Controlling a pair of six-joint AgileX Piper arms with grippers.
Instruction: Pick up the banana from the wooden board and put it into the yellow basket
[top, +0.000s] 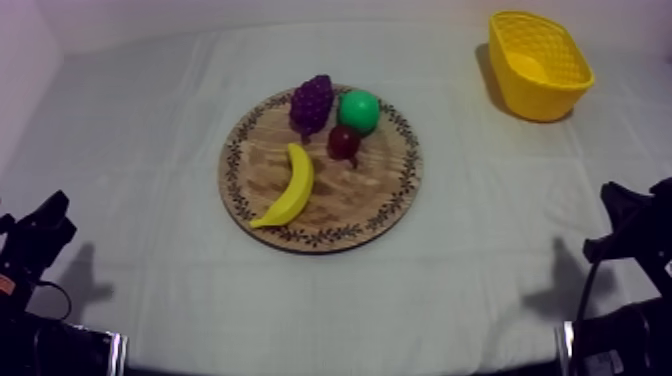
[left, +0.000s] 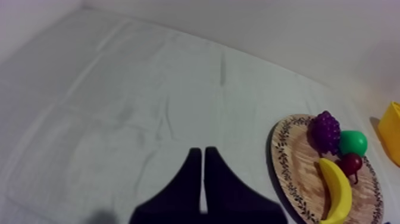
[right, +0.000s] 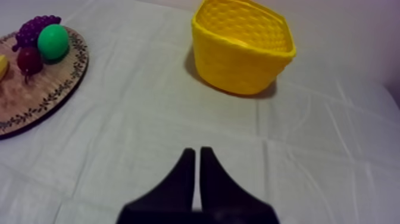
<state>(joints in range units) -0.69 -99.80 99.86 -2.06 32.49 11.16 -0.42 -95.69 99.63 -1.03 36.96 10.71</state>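
The banana (top: 288, 187) lies flat on the near-left part of the wooden board (top: 380, 210), clear of the bunch of grapes (top: 311, 102), the round green fruit (top: 359, 110) and the small red fruit (top: 344, 142) grouped toward the board's far side. The yellow basket (top: 530, 95) stands well apart, beyond the board to the far right. Both grippers are clenched on nothing: the left gripper (left: 199, 152) over cloth left of the board, the right gripper (right: 197, 152) over cloth right of it. The reach is not yet begun. A good pick would likely spread the fingers first, then descend across the banana's thick middle, crosswise to its curve, staying off the red fruit near its far end.
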